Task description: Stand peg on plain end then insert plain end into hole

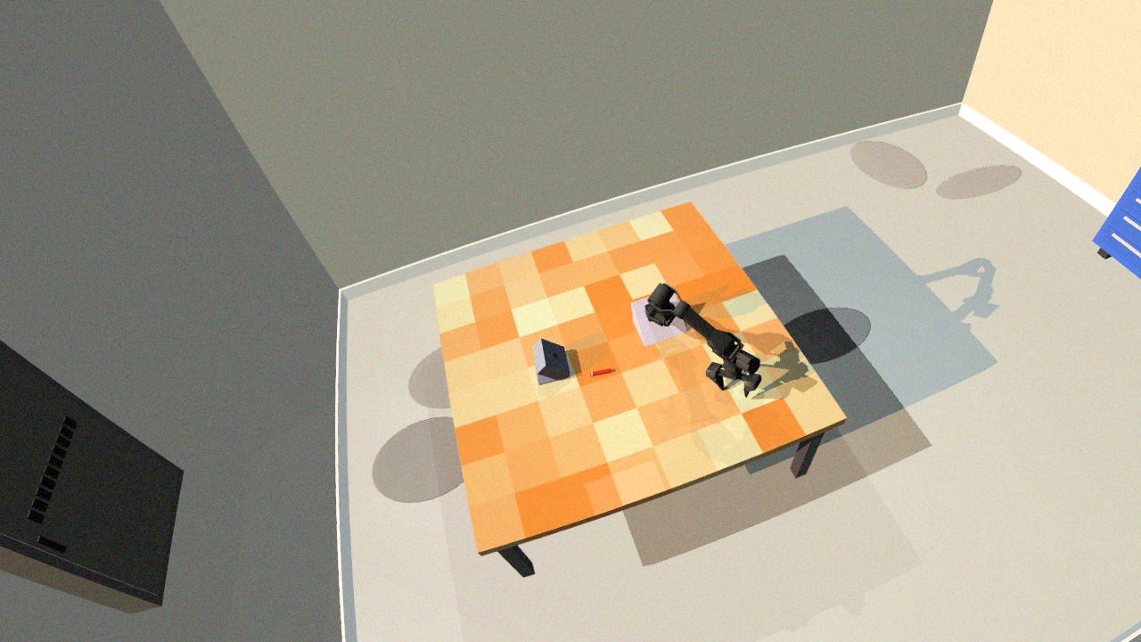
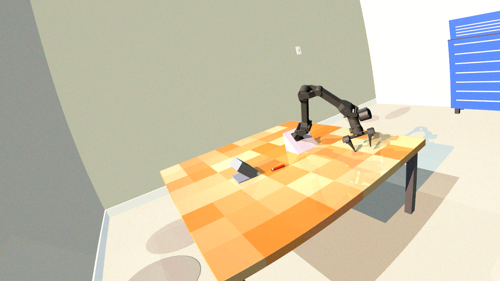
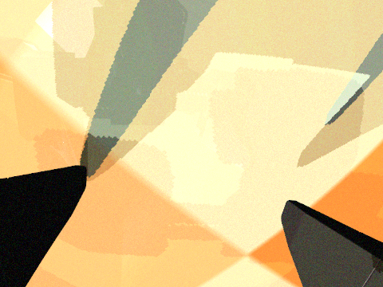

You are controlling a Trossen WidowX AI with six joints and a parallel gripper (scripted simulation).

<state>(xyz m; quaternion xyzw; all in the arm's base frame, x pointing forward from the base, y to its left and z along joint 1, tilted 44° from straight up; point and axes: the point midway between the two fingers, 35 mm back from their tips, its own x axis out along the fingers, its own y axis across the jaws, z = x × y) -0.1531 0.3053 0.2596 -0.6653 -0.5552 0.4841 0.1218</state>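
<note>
The red peg (image 1: 602, 372) lies flat on the checkered table, just right of the grey sloped panel (image 1: 553, 358); a dark hole shows in the panel's face. It also shows in the exterior view (image 2: 278, 167) beside the panel (image 2: 243, 169). My gripper (image 1: 735, 380) is open and empty, fingers pointing down just above the table near its right edge, far from the peg. It shows likewise in the exterior view (image 2: 362, 143). The wrist view shows only the two spread fingertips over bare table; neither peg nor panel is in that view.
The arm stands on a white base block (image 1: 655, 321) on the table. The table's right edge (image 2: 416, 146) is close to the gripper. A blue cabinet (image 2: 475, 63) stands on the floor far off, a dark cabinet (image 1: 71, 495) at the left.
</note>
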